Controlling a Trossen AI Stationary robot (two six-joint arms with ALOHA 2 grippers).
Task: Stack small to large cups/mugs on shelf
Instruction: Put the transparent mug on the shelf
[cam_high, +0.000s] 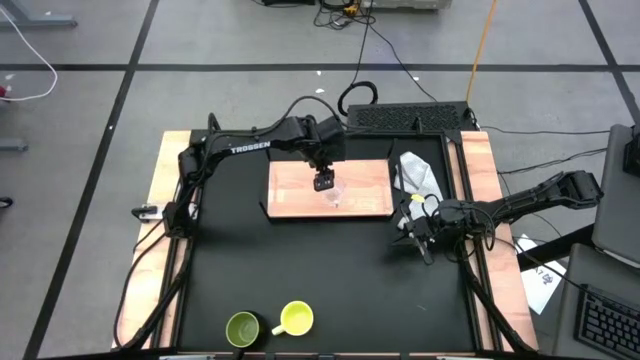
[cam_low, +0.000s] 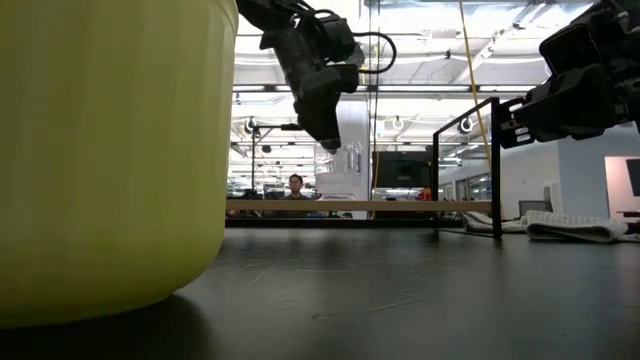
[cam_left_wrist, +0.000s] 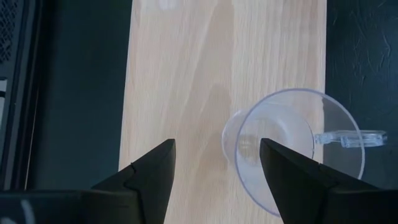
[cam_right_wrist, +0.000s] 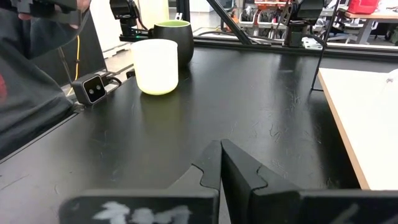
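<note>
The clear glass cup (cam_left_wrist: 292, 146) stands upright on its base on the light wooden shelf board (cam_high: 290, 190), near the board's middle, its handle (cam_left_wrist: 348, 137) pointing sideways. My left gripper (cam_left_wrist: 217, 168) hangs open above the board and looks straight down. One finger (cam_left_wrist: 286, 171) is over the cup's rim and the other (cam_left_wrist: 152, 171) is over bare wood. It is well above the board (cam_low: 328, 135). The yellow mug (cam_high: 296, 318) and the dark olive-green mug (cam_high: 243, 328) stand side by side at the table's near edge. My right gripper (cam_right_wrist: 221, 163) is shut and raised off the table near the right edge (cam_high: 418, 236).
A white cloth (cam_high: 418, 175) lies just right of the board. A black frame (cam_high: 405, 118) stands at the far edge. A small camera block (cam_right_wrist: 93, 89) sits near the mugs. The black tabletop (cam_high: 330, 270) lies between board and mugs. A person (cam_low: 296, 186) sits beyond the table.
</note>
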